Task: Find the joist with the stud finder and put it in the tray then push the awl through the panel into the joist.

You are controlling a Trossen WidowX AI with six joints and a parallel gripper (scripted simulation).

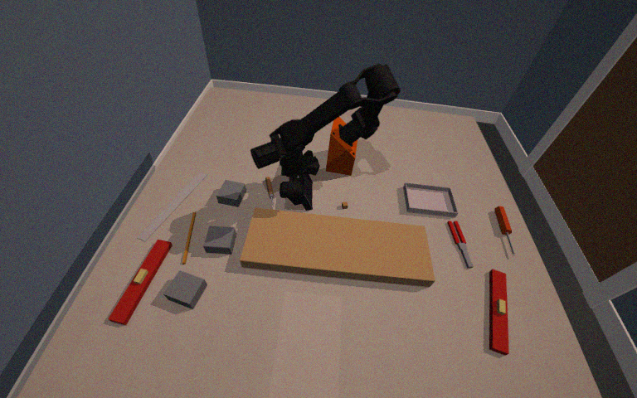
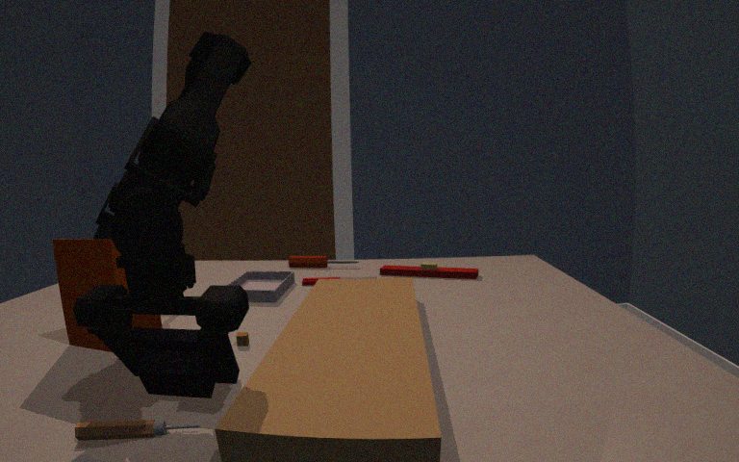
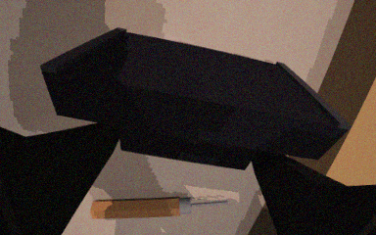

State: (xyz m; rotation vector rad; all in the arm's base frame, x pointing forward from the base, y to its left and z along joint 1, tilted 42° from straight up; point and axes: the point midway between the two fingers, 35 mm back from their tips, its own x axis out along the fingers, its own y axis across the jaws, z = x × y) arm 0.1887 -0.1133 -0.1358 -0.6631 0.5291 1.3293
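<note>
Exterior view, nearest first: awl (image 1: pixel 269 186) (image 2: pixel 115 429) (image 3: pixel 137 208) lying flat, wooden handle, not picked up. Just beyond it, my gripper (image 1: pixel 296 174) (image 2: pixel 163 344) (image 3: pixel 189 137) is down at the stud finder (image 1: pixel 303 191) (image 2: pixel 182 362) (image 3: pixel 196 93), the black block-shaped tool near the panel's end. Fingers spread practically to full width, one on each side of the stud finder; nothing gripped. Can't tell whether either finger touches it.

Next to that, running away from the camera: floor panel (image 1: pixel 337 249) (image 2: pixel 348 353) (image 3: pixel 359 147), tan board. I see no hole in its top, awl still to be used. Stud finder stands off the panel, beside its edge, so I judge the scan is not done and I'm at the pick-up step, very early in the job.

Small wooden cube (image 1: pixel 344 205) (image 2: pixel 242 339) sits between gripper and tray, beside the panel. Farther: tray (image 1: pixel 454 199) (image 2: pixel 267 296), nothing in it. Past it, red-handled pliers (image 1: pixel 459 236) (image 2: pixel 321 281), a screwdriver (image 1: pixel 503 220) (image 2: pixel 308 261) and a red level (image 1: pixel 498 328) (image 2: pixel 403 270).

Left: close on stud finder, scan for joist, tray it, take awl, one straight push down.
</note>
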